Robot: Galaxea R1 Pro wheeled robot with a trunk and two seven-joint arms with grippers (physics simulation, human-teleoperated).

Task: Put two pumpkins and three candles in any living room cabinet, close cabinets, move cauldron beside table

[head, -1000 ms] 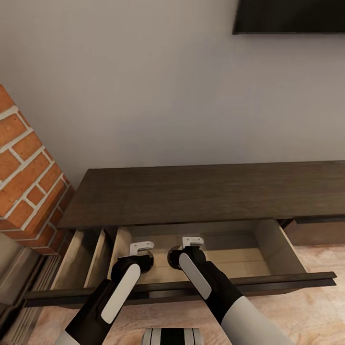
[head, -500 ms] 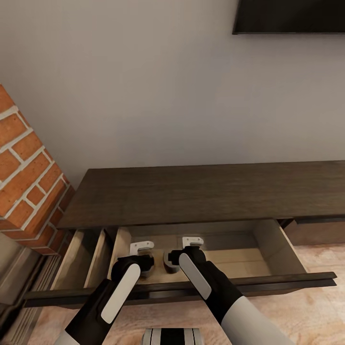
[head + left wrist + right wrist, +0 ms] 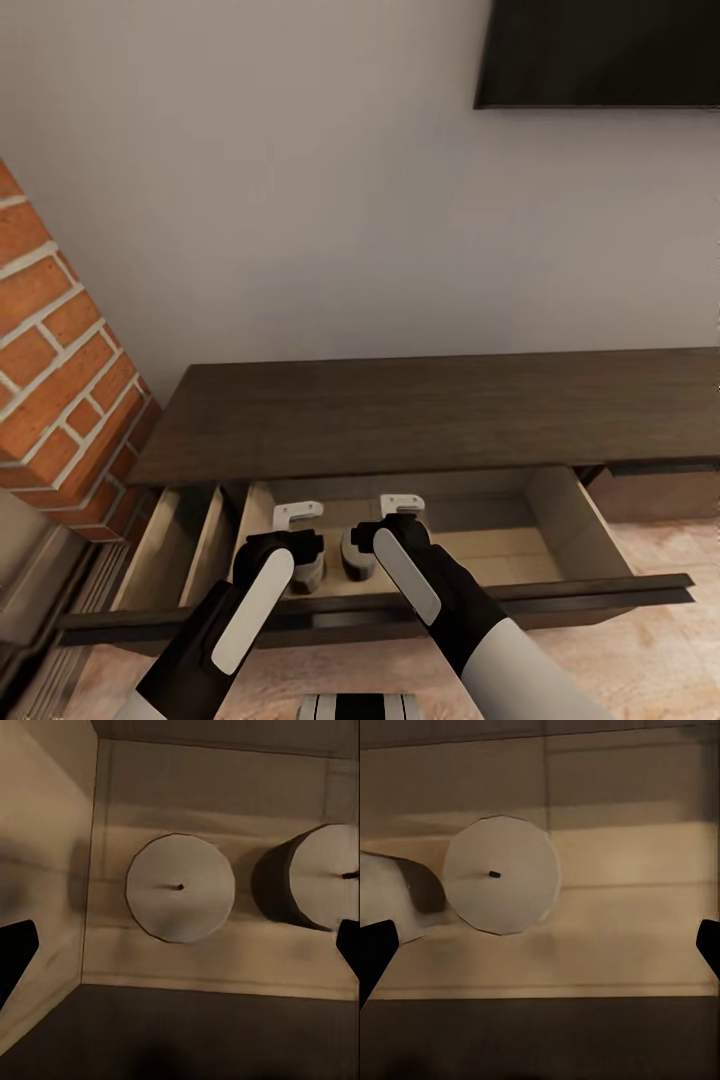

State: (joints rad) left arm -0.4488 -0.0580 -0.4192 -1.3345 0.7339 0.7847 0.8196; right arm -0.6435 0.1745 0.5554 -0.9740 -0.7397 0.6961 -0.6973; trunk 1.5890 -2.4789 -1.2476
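The dark-brown cabinet (image 3: 430,410) stands against the wall with its wide drawer (image 3: 560,590) pulled out. Two stubby grey-tan candles stand upright on the drawer floor, side by side and slightly apart. One candle (image 3: 310,572) (image 3: 180,886) lies under my left gripper (image 3: 292,545) (image 3: 180,952). The other candle (image 3: 354,555) (image 3: 501,874) lies under my right gripper (image 3: 388,535) (image 3: 540,949). Both grippers hang above the drawer, open wide, with nothing between their fingers. The pumpkins, the cauldron and the table are out of view.
A red brick column (image 3: 60,380) rises at the left, close to the cabinet's end. A dark screen (image 3: 600,50) hangs on the wall at upper right. Another cabinet section (image 3: 660,485) continues to the right. Light wooden floor (image 3: 660,660) lies in front of the drawer.
The two candles have dropped from between the gripper fingers onto the drawer floor. The head camera has shifted a little, so the whole picture sits slightly lower.
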